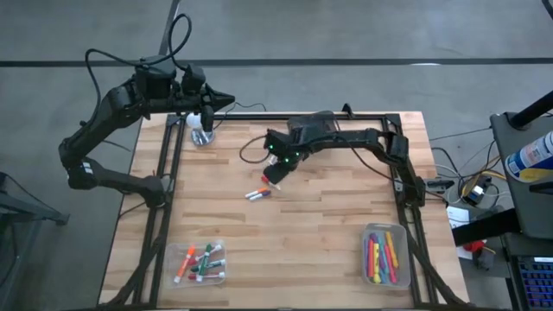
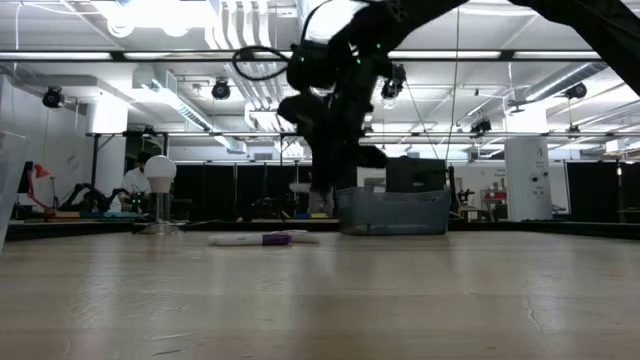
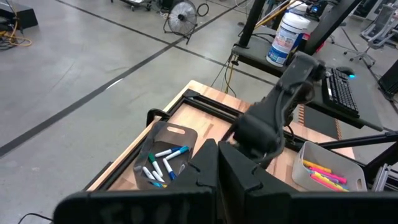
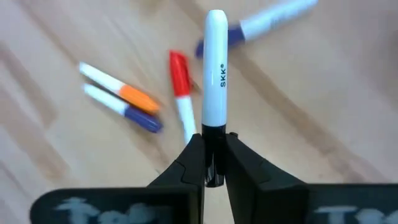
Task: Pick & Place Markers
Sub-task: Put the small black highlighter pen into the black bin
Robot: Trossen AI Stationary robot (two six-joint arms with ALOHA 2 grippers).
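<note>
The wooden table (image 1: 320,216) carries two clear trays at its near edge: a left tray (image 1: 200,263) with green, orange and red markers, and a right tray (image 1: 384,256) filled with pink, yellow and orange ones. The left arm is parked well away at the far left corner, beside a small white lamp (image 1: 201,130), with its left hand (image 1: 220,101) pinched shut on nothing. The right arm reaches in from the right side toward the middle of the table, and its right hand (image 4: 214,163) hangs just above a small cluster of loose markers (image 1: 257,193) lying flat on the wood. That hand is closed narrow on a white-bodied marker (image 4: 215,74), gripping it at its dark end so the pen sticks out to one side of the fingers, its long axis across the hand rather than in line with it. Below it in the right wrist view lie a red-capped marker (image 4: 180,90), an orange-capped one (image 4: 118,90), a purple-capped one (image 4: 124,111) and a blue-capped one (image 4: 261,23), all still on the table. The relation that matters now, as I judge it, is that the held pen is far from either tray; the right tray lies toward the near right of the hand, on the right arm's own side, but the dark see-through bin at the far edge, close behind the hand, is probably the easier drop.
</note>
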